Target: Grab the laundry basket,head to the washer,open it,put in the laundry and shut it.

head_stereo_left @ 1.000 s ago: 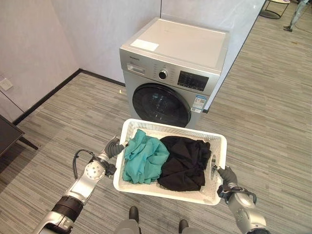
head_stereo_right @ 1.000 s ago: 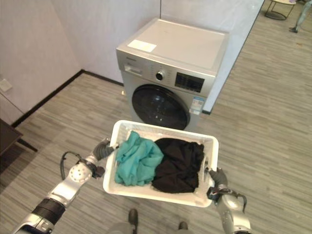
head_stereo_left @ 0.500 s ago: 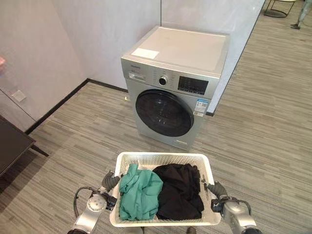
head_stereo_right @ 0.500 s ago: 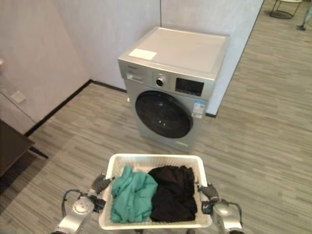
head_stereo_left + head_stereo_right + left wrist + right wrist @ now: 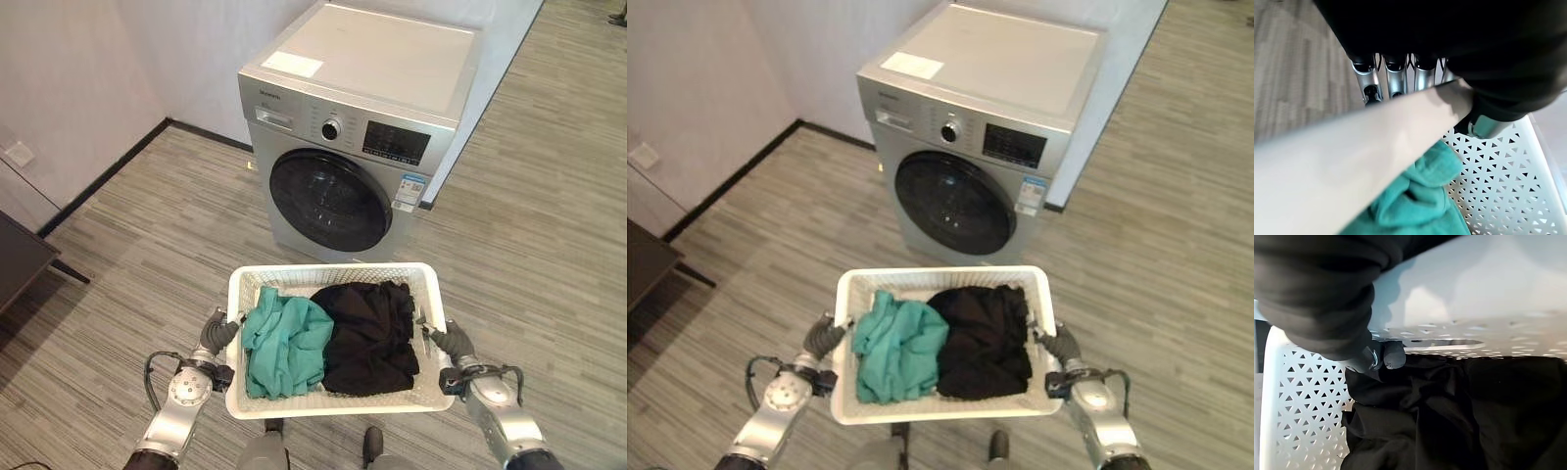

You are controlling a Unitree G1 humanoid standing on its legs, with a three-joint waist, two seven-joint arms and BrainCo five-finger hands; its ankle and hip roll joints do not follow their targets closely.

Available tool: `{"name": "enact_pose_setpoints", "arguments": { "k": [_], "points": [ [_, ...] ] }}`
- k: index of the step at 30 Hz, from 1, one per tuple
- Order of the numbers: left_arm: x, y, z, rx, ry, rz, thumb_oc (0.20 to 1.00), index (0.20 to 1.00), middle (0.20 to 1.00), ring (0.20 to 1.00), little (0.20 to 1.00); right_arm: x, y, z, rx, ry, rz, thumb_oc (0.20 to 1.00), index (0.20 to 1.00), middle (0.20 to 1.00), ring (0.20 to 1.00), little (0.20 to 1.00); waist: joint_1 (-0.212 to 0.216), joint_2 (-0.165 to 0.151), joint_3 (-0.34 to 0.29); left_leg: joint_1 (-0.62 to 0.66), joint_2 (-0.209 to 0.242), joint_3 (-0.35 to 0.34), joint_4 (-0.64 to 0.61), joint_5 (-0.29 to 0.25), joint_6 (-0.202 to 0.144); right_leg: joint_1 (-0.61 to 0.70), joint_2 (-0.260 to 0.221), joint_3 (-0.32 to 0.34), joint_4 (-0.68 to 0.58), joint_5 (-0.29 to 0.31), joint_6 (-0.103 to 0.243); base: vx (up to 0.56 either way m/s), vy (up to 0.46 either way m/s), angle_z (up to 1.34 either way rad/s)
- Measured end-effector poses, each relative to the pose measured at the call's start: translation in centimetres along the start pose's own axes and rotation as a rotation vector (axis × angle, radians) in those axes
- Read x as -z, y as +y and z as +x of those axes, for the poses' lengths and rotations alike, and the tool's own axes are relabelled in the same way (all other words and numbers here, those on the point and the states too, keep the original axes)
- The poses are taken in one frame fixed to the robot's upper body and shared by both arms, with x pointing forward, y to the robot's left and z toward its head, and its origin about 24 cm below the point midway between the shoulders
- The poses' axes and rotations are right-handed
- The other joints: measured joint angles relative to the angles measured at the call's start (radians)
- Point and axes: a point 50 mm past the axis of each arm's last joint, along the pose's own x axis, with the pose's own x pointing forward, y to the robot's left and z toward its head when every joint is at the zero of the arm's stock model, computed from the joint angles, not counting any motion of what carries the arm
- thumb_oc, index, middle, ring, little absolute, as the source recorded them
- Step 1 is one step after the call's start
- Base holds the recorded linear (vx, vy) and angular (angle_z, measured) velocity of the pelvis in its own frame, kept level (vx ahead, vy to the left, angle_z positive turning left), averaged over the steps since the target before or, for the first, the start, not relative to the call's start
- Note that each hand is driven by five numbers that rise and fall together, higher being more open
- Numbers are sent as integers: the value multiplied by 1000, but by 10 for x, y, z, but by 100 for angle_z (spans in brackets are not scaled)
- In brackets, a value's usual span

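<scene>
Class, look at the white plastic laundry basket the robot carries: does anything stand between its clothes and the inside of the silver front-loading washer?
Yes. The washer's round dark door is closed, blocking the drum. The grey striped floor between the white perforated laundry basket and the washer shows no obstacle. Both the left hand and right hand grip the basket's sides.

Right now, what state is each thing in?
Washer: door shut.
Basket: held up off the floor, carrying laundry.
Teal cloth: crumpled in the basket, left side.
Black cloth: crumpled in the basket, right side.
Left hand: gripping the basket's rim.
Right hand: gripping the basket's rim.
</scene>
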Motion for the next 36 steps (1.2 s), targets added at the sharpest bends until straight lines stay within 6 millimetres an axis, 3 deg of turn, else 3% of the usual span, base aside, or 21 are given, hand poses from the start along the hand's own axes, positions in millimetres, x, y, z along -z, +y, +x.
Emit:
{"name": "enact_pose_setpoints", "arguments": {
  "k": [3,4,8,10,11,14,17,19,21,22,23,24,25,26,27,28,29,31,32,34,36],
  "points": [
    [-24,10,7,-34,-107,22,200,200,200,200,200,-24,-6,1,7,-98,-12,200,200,200,200,200,-5,-6,12,4,-41,32,6,-24,18,-3,-36,24,5,8,11,127,302,-19],
    [-39,12,15,-39,-165,29,200,200,200,200,200,-30,-11,1,19,-126,-12,200,200,200,200,200,-2,2,32,3,-46,26,42,-51,47,-4,-57,24,52,-10,18,128,177,2],
    [-72,27,22,-68,-304,89,200,200,200,200,200,-44,-14,-4,18,-190,-19,200,200,200,200,200,-42,-15,49,10,-103,2,69,-83,73,-99,-104,8,296,-69,9,155,236,16],
    [-81,45,20,-122,-342,139,200,200,200,200,200,-67,-9,-3,-17,-274,-47,200,200,200,200,200,-44,-54,82,-25,-142,26,261,-180,145,-293,-165,40,624,-86,44,175,95,-67],
    [-84,53,19,-148,-357,153,200,200,200,200,200,-84,-6,-10,-40,-360,-69,200,200,200,200,200,-42,-40,94,-14,-136,38,278,-254,126,-382,-153,42,675,-140,68,395,119,-63],
    [-98,65,12,-193,-437,173,200,200,200,200,200,-96,-8,-19,-72,-404,-125,200,200,200,200,200,-66,-58,93,21,-131,50,225,-260,142,-399,-61,-72,416,-122,41,352,72,-24],
    [-112,67,16,-219,-496,206,200,200,200,200,200,-105,-14,-18,-58,-439,-141,200,200,200,200,200,-89,-74,86,84,-140,44,179,-268,146,-389,-10,-109,224,-11,16,320,-34,18],
    [-118,70,19,-231,-514,210,200,200,200,200,200,-111,-15,-17,-59,-458,-155,200,200,200,200,200,-90,-77,84,122,-141,36,156,-283,135,-370,-4,-132,174,30,7,391,-92,18],
    [-124,69,24,-231,-521,215,200,200,200,200,200,-114,-18,-18,-59,-453,-186,200,200,200,200,200,-111,-81,68,195,-139,-16,148,-317,91,-273,0,-135,172,50,-20,370,-199,63],
    [-125,67,25,-227,-529,209,200,200,200,200,200,-116,-22,-20,-55,-454,-208,200,200,200,200,200,-116,-68,54,224,-112,-32,169,-338,44,-233,28,-138,168,96,-90,293,-266,75],
    [-126,65,25,-220,-536,205,200,200,200,200,200,-117,-26,-23,-46,-456,-227,200,200,200,200,200,-115,-58,45,218,-83,-39,254,-356,3,-194,47,-153,171,78,-160,261,-237,59],
    [-128,62,25,-214,-546,200,200,200,200,200,200,-120,-31,-28,-29,-469,-230,200,200,200,200,200,-113,-65,39,124,-51,-26,491,-337,-61,-155,69,-175,172,47,-185,228,-184,37],
    [-127,61,25,-213,-549,193,200,200,200,200,200,-123,-32,-31,-25,-484,-236,200,200,200,200,200,-107,-63,31,67,-27,-15,621,-309,-93,-139,83,-182,173,29,-190,259,-146,-23],
    [-120,64,19,-231,-532,178,200,200,200,200,200,-135,-29,-33,-39,-531,-255,200,200,200,200,200,-73,-54,20,-39,7,-73,895,-181,-84,-89,130,-148,168,-9,-229,317,-23,-81],
    [-118,68,18,-248,-526,188,200,200,200,200,200,-144,-25,-37,-58,-578,-263,200,200,200,200,200,-65,-80,2,-149,11,-108,988,-245,-67,-49,147,-95,154,-51,-256,229,18,-78],
    [-122,69,19,-251,-539,191,200,200,200,200,200,-144,-26,-39,-54,-581,-260,200,200,200,200,200,-73,-109,-2,-203,19,-96,947,-266,-28,-39,142,-89,149,-61,-251,245,192,-74],
    [-122,72,19,-254,-540,208,200,200,200,200,200,-145,-25,-38,-60,-592,-250,200,200,200,200,200,-62,-133,2,-210,27,-91,750,-270,-14,-14,143,-55,145,-60,-248,104,122,-53],
    [-122,74,19,-255,-535,219,200,200,200,200,200,-145,-21,-35,-62,-602,-214,200,200,200,200,200,-55,-133,1,-220,28,-123,585,-269,-14,43,153,-6,122,-67,-230,208,191,-89],
    [-119,77,16,-264,-531,240,200,200,200,200,200,-141,-18,-36,-77,-594,-205,200,200,200,200,200,-49,-121,-3,-179,19,-152,358,-197,-14,89,157,18,118,-88,-192,236,191,-109],
    [-121,86,7,-275,-554,285,200,200,200,200,200,-139,-14,-35,-92,-595,-189,200,200,200,200,200,-36,-107,-2,-142,-4,-248,147,-126,-26,123,167,83,112,-106,-165,169,119,-125],
    [-112,85,-9,-295,-545,261,200,200,200,200,200,-135,-14,-39,-121,-570,-216,200,200,200,200,200,-14,-38,-28,-130,7,-272,192,86,73,175,197,119,97,-139,-127,156,167,-125]
  ]
}}
